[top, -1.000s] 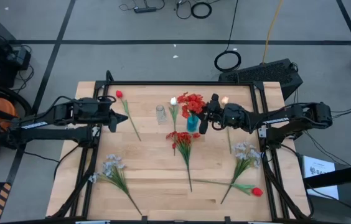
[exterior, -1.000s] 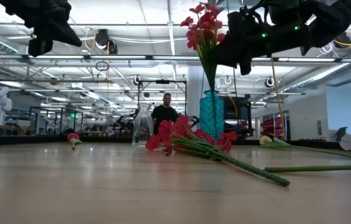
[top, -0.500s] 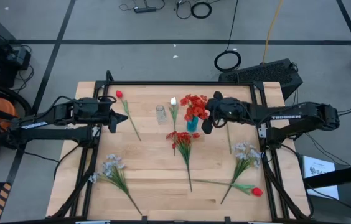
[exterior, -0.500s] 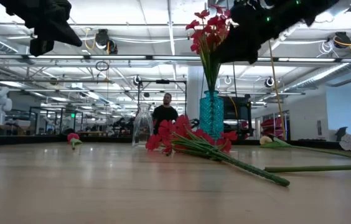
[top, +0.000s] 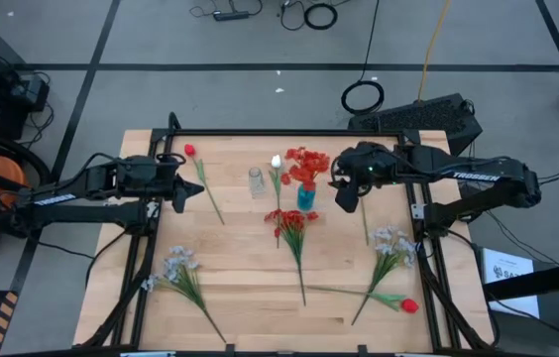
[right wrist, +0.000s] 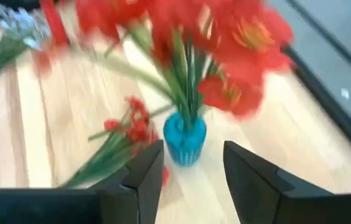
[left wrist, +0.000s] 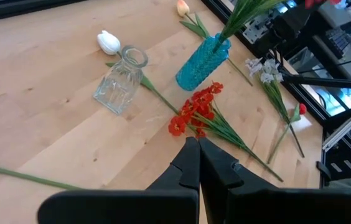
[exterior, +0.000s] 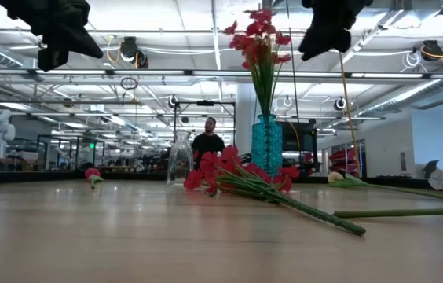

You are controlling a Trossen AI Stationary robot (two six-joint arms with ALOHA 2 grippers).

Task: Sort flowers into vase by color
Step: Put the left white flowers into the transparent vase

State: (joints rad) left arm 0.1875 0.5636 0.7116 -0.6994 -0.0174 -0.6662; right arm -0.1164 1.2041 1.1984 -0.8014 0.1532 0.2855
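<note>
A red blossom cluster (top: 306, 165) stands with its stems in the blue vase (top: 305, 195), upright in the low view (exterior: 259, 47). My right gripper (top: 344, 194) hovers open just right of the vase, touching nothing; its wrist view shows the vase (right wrist: 185, 140) beyond the fingers. A clear glass vase (top: 256, 181) stands to the blue one's left. A second red cluster (top: 289, 223) lies on the table in front of the blue vase. My left gripper (top: 188, 191) is shut and waits high over the table's left side.
More flowers lie flat on the table: a red bud (top: 190, 151) at far left, a white tulip (top: 277, 161) and a peach tulip (left wrist: 183, 7) near the vases, lavender sprays at near left (top: 178, 266) and right (top: 391, 243), a red bud (top: 408, 305) at near right.
My right gripper has drawn back from the red blossom cluster in the blue vase, toward the table's right edge, and risen. The cluster, which leaned toward the gripper, now stands freer in the vase. The left arm has kept still.
</note>
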